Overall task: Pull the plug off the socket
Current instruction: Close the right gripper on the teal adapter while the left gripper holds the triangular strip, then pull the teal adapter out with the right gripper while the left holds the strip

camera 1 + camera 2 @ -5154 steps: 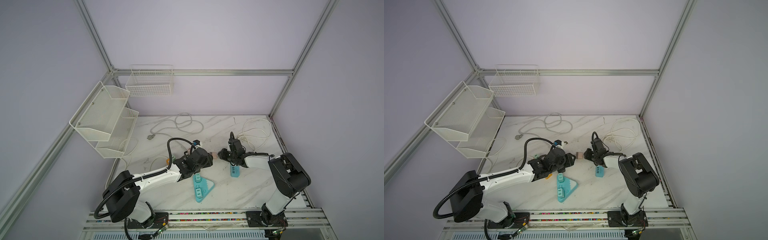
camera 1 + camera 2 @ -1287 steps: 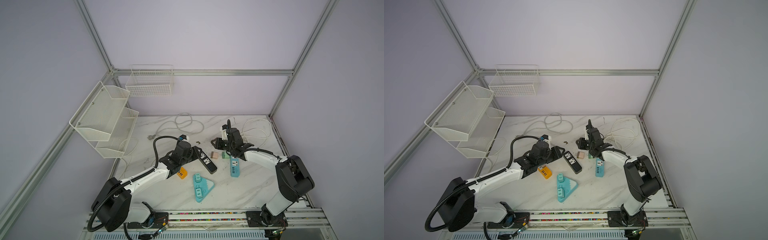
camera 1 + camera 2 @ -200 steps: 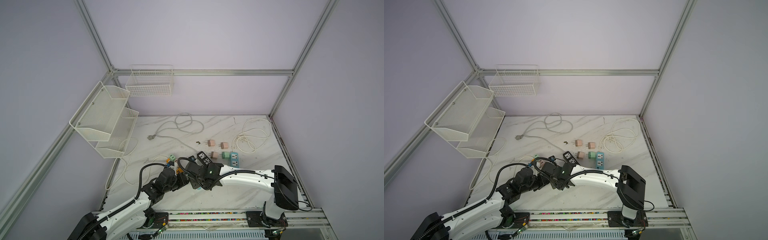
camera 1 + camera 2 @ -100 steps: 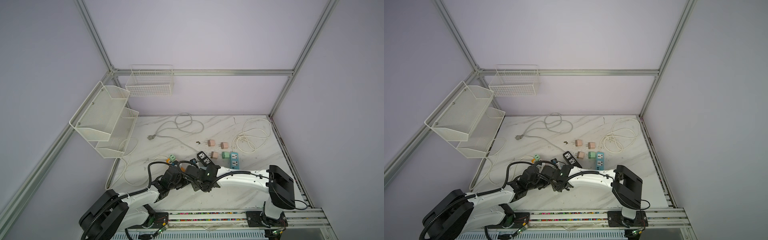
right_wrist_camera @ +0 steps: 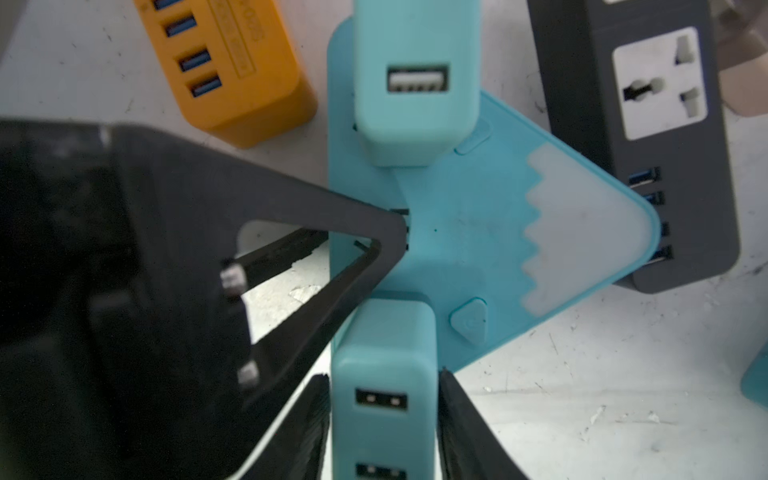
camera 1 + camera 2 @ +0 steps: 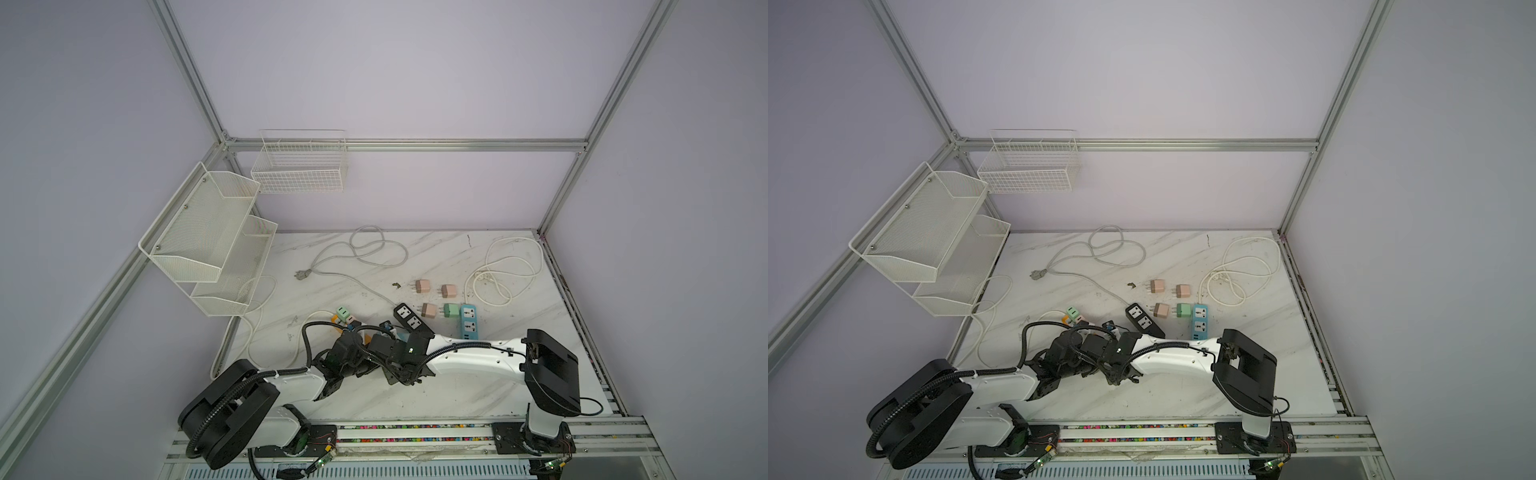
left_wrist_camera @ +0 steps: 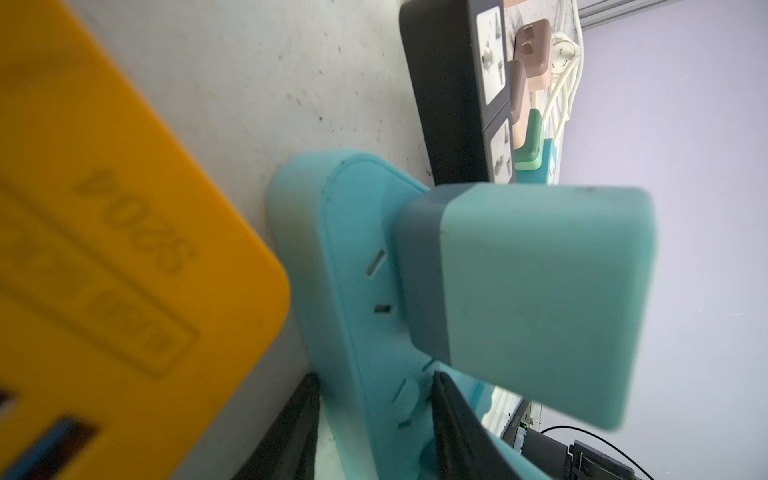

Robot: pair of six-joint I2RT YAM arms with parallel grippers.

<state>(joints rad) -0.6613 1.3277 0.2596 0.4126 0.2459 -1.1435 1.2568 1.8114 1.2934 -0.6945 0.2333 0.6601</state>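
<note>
A teal triangular socket (image 5: pixel 457 232) lies flat on the marble table with two teal plugs standing in it. My right gripper (image 5: pixel 382 376) is closing on the nearer plug (image 5: pixel 386 345), with a finger at each side. The other plug (image 5: pixel 411 83) stands free and also shows in the left wrist view (image 7: pixel 532 299). My left gripper (image 7: pixel 376 376) clamps the socket (image 7: pixel 353 291) between the two plugs, with one finger (image 5: pixel 374 232) on its top face and the other at its side edge. In both top views the grippers (image 6: pixel 370 365) (image 6: pixel 399 374) meet at the front middle and hide the socket.
An orange USB hub (image 5: pixel 237 70) and a black power strip (image 5: pixel 648 124) lie right beside the socket. Further back are a blue strip (image 6: pixel 469 322), loose pink plugs (image 6: pixel 424 286), a green plug (image 6: pixel 451 309) and coiled cables (image 6: pixel 505 270). Wire shelves (image 6: pixel 208 232) hang at the left.
My left gripper has come in from the back to the socket, beside the right gripper. Its jaws have narrowed, while the right jaws have widened a little. The right arm has also moved a good way.
</note>
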